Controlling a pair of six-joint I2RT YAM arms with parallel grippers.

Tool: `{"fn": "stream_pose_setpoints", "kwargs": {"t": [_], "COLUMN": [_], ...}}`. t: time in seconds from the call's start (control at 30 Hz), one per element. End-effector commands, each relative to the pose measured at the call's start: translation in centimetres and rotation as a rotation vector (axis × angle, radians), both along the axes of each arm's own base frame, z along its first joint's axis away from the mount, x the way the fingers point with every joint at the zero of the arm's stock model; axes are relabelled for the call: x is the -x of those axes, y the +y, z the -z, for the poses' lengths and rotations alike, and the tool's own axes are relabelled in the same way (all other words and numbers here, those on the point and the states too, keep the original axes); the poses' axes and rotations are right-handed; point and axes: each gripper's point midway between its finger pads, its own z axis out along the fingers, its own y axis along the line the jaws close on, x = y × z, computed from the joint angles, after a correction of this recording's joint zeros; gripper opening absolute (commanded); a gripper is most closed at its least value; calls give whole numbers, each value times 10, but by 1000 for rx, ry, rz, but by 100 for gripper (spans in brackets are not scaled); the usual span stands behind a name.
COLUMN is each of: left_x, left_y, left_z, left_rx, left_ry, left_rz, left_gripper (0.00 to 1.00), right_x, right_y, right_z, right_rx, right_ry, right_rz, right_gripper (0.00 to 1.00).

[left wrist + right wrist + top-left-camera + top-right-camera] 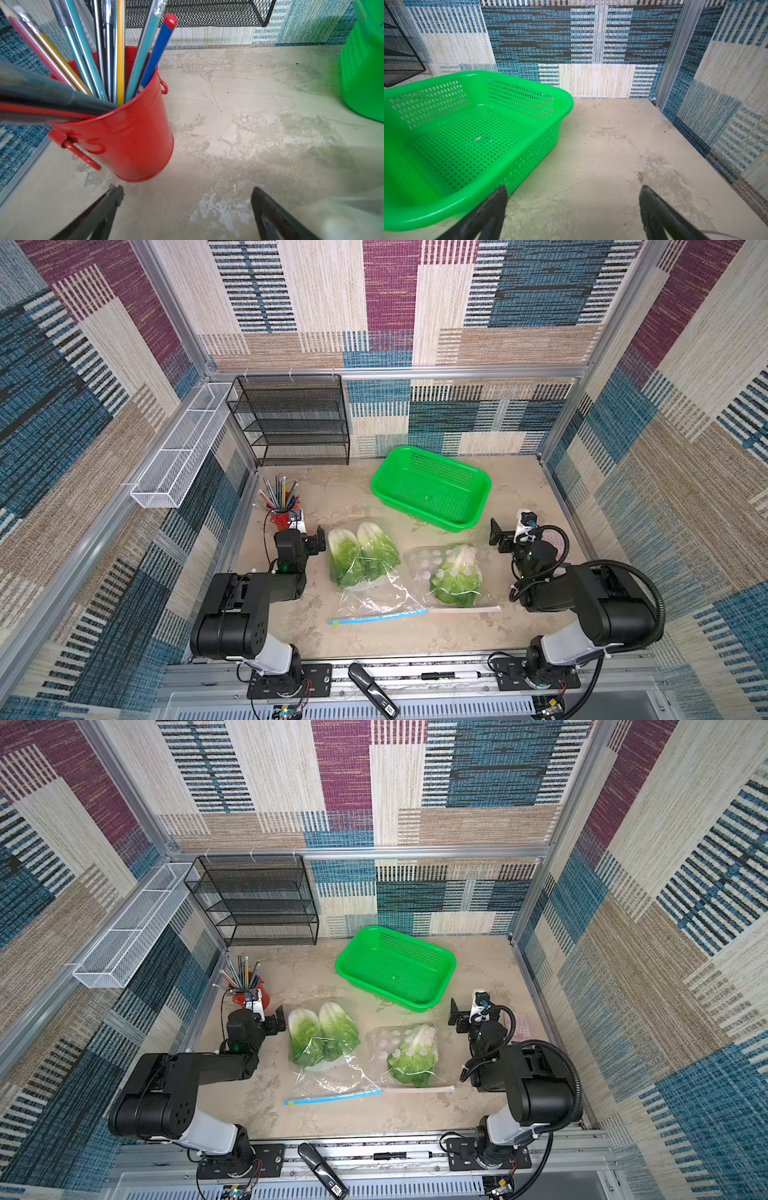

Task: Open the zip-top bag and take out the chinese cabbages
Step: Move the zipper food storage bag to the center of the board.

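Left gripper and right gripper are hanging wide, holding nothing; blue-zipped bag and pink-zipped bag are lying seemingly shut, chinese cabbages sitting inside, nothing done yet.

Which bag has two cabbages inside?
The clear bag with the blue zip strip. The dotted bag with the pale strip holds only one cabbage.

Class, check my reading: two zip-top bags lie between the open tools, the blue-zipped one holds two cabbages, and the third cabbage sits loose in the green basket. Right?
Wrong: the third cabbage lies not in the green basket but inside the pink-zipped bag, as both top views show. The rest stands: blue-zipped bag with two cabbages, left tool and right tool open.
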Motion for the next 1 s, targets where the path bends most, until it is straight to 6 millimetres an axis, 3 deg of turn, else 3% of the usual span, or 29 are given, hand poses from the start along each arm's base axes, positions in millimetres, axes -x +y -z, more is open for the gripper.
{"fn": "stream_pose_setpoints", "kwargs": {"t": [0.0, 0.97], "left_x": [-4, -5], "left_y": [-2, -3], "left_z": [-8, -7], "left_rx": [-10, -6], "left_ry": [-28, -21], "left_rz": [17, 26], "left_gripper": [100, 100], "right_x": [-1, -1], "right_y": [2, 1], "right_z": [-12, -12], "right_rx": [-10, -10], "right_ry": [-46, -46], "right_rz": [-7, -6], "right_gripper": [99, 99]}}
